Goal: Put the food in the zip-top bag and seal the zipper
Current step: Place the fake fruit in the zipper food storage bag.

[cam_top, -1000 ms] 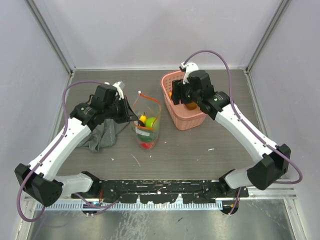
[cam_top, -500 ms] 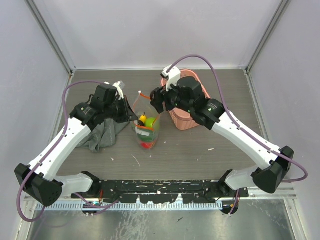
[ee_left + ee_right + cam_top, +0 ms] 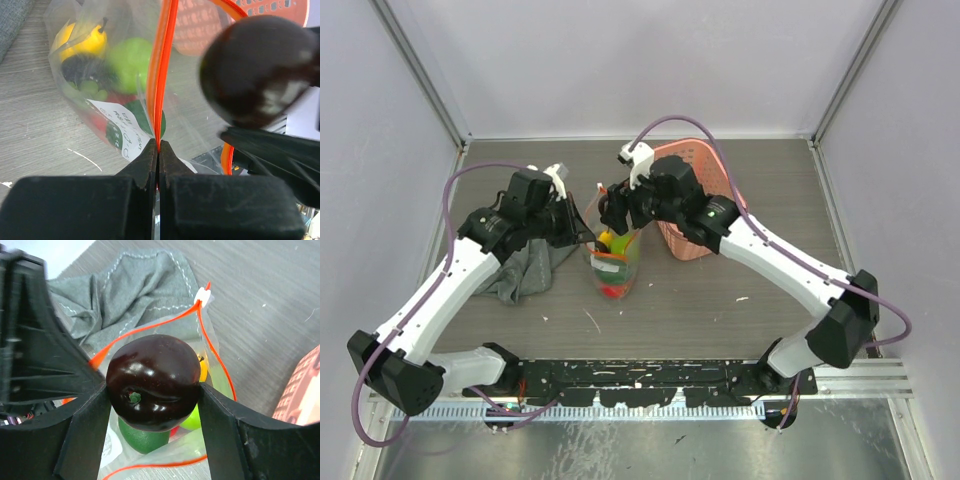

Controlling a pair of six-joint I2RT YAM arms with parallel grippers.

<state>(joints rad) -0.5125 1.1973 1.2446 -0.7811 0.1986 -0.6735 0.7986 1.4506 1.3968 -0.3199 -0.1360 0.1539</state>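
Observation:
The clear zip-top bag stands on the table with its mouth held up and open. Inside it lie a yellow fruit, a green one and other food. My left gripper is shut on the red-orange zipper at the mouth's left edge. The zipper's white slider sits at the far end of the mouth. My right gripper is shut on a dark glossy plum and hangs right over the open mouth. In the left wrist view the plum is above the right rim.
A pink plastic basket stands to the right of the bag, partly behind my right arm. A crumpled grey cloth lies to the left of the bag, under my left arm. Grey walls close in the table's back and sides.
My right arm has swung left from the pink basket to over the bag's mouth, carrying the plum. The left gripper and the bag have stayed put.

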